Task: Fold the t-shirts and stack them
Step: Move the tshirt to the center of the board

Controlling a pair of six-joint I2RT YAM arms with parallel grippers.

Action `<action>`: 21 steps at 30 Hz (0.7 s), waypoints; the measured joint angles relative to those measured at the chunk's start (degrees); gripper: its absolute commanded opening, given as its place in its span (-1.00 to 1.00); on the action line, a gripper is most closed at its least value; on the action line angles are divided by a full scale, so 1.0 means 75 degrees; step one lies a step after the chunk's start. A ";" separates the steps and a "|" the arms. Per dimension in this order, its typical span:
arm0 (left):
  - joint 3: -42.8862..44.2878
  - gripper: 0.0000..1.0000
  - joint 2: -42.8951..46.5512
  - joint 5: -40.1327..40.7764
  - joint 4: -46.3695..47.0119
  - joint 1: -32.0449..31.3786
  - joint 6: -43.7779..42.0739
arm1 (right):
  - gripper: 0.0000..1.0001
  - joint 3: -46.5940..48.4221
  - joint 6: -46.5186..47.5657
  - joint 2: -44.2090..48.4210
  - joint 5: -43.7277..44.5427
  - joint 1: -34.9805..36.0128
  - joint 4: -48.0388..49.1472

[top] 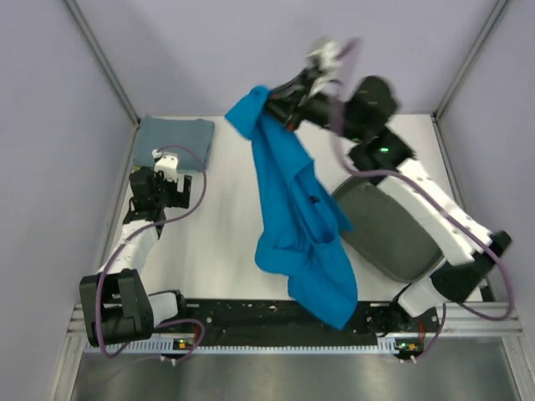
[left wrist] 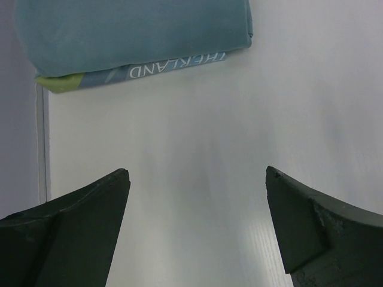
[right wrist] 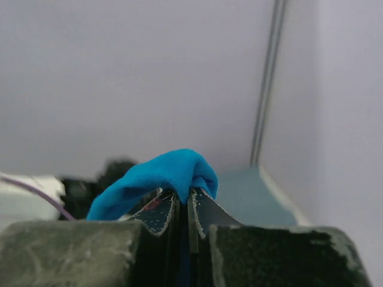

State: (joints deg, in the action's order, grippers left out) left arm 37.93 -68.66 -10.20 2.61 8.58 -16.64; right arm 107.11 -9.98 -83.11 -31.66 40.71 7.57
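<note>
Your right hand pinched only a thin fold of the dangling blue shirt, which might have slipped, while your left hand gaped wide and empty.

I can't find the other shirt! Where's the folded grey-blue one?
In the top view, the folded grey-blue t-shirt lies flat in the far left corner of the table, just beyond the left gripper.

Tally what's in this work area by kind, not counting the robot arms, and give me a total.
T-shirts: 2 (bright blue t-shirt, folded grey-blue t-shirt)
Trays: 1 (dark tray)
Total: 3
</note>
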 measured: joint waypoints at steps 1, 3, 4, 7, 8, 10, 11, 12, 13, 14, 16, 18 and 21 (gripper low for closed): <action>0.0000 0.97 0.0000 0.0041 0.0000 0.0000 0.0000 | -1.00 -0.0472 0.0227 -0.0274 0.0312 0.0093 -0.0396; 0.0000 0.98 0.0000 0.0111 0.0003 0.0003 0.0000 | -1.00 -0.1355 0.0676 -0.0985 0.0991 0.0227 -0.1116; 0.0000 0.97 -0.0003 0.0117 0.0006 0.0003 0.0000 | -1.00 -0.1891 0.0895 -0.1373 0.1370 0.0268 -0.1536; 0.0000 0.97 -0.0029 0.0119 0.0050 0.0000 0.0000 | -1.00 -0.3366 0.1370 -0.2291 0.2413 0.0309 -0.2798; 0.0000 0.98 -0.0038 0.0125 0.0050 0.0000 0.0000 | -1.00 -0.3876 0.1536 -0.2474 0.2786 0.0315 -0.3212; 0.0000 0.97 -0.0070 0.0146 0.0052 0.0003 0.0000 | -1.00 -0.4698 0.1848 -0.2547 0.3500 0.0315 -0.3958; 0.0000 0.97 -0.0085 0.0143 0.0050 0.0000 0.0000 | -1.00 -0.4913 0.1988 -0.2541 0.3789 0.0315 -0.4223; 0.0000 0.98 -0.0099 0.0143 0.0050 0.0000 0.0000 | -1.00 -0.5100 0.2177 -0.2541 0.4208 0.0318 -0.4444; 0.0000 0.97 -0.0119 0.0140 0.0055 0.0000 0.0000 | -1.00 -0.5205 0.2346 -0.2541 0.4639 0.0321 -0.4628; 0.0000 0.97 -0.0140 0.0140 0.0055 0.0003 0.0000 | -1.00 -0.5269 0.2506 -0.2541 0.5094 0.0321 -0.4779; 0.0000 0.98 -0.0181 0.0143 0.0052 0.0003 0.0000 | -1.00 -0.5348 0.2903 -0.2547 0.6222 0.0297 -0.5109; 0.0000 0.97 -0.0187 0.0143 0.0047 0.0000 0.0000 | -1.00 -0.5371 0.3144 -0.2632 0.7055 0.0236 -0.5336; 0.0000 0.97 -0.0184 0.0143 0.0050 0.0000 0.0000 | -1.00 -0.5383 0.3255 -0.3042 0.8163 -0.0032 -0.5875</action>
State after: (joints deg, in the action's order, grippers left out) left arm 37.93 -70.04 -9.13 2.98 8.58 -16.64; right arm 66.74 14.44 -105.93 29.56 40.47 -36.49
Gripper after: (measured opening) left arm 0.987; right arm 0.011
